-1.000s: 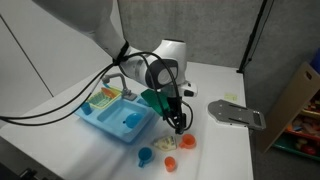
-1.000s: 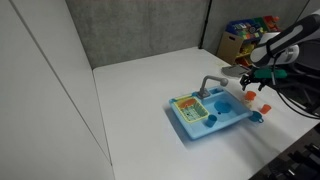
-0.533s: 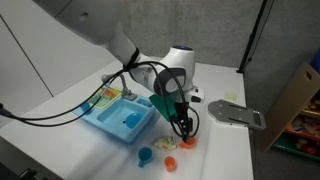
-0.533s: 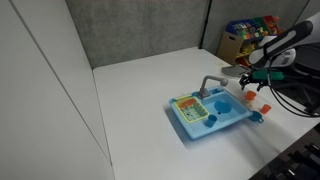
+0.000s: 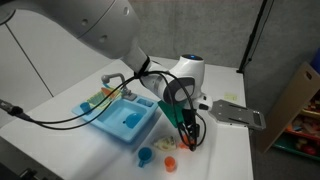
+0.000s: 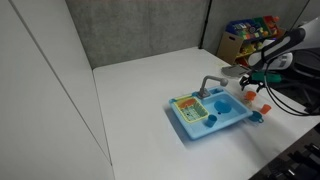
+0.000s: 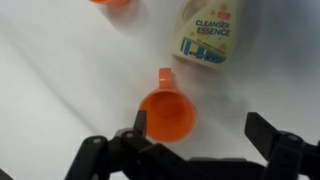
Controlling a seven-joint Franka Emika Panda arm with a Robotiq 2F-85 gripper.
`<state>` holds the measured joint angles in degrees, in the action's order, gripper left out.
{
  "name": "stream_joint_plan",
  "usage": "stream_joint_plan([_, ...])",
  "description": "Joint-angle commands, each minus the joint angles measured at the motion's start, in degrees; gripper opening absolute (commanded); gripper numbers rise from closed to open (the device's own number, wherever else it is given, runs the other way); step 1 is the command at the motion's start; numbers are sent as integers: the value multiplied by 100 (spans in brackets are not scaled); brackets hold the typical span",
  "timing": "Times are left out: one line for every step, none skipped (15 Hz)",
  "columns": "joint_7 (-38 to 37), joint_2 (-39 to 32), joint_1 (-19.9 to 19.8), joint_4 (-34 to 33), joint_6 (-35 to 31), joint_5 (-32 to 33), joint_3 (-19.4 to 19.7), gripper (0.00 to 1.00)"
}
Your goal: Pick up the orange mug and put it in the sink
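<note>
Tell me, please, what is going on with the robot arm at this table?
The robot arm has its gripper down over the orange mug, which stands on the white table next to a small cleanser bottle. The jaws are wide open on either side of the mug and have not closed on it. The light blue toy sink sits a little way off, and the mug is not yet in it.
</note>
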<state>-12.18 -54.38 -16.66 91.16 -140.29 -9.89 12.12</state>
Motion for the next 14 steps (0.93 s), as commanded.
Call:
stream_joint_plan([-92, -267, -163, -350, 127, -81, -26, 100])
stream_joint_plan([-72, -295, -198, -362, 132, -84, -31, 100])
stream_joint_plan([-73, -330, -220, -367, 115, -82, -25, 100])
stream_joint_plan([-44, -364, -254, -380, 98, -87, -39, 100])
stream_joint_plan([-16, -403, -299, -397, 59, -115, -74, 100])
stream_joint_plan([19, -428, -334, -407, 54, -125, -101, 100])
stream_joint_plan([33, -445, -358, -412, 46, -135, -117, 100])
stream_joint_plan([36, -466, -375, -424, 51, -140, -129, 100])
stream_joint_plan([34, -483, -387, -430, 32, -146, -139, 100])
stream_joint_plan([40, -501, -400, -444, 34, -159, -152, 81])
stream_joint_plan([43, -507, -407, -442, 31, -182, -163, 73])
stream_joint_plan([44, -522, -410, -455, 35, -199, -170, 66])
stream_joint_plan([38, -529, -405, -459, 35, -214, -172, 57])
stream_joint_plan([46, -515, -402, -439, 17, -229, -178, 49])
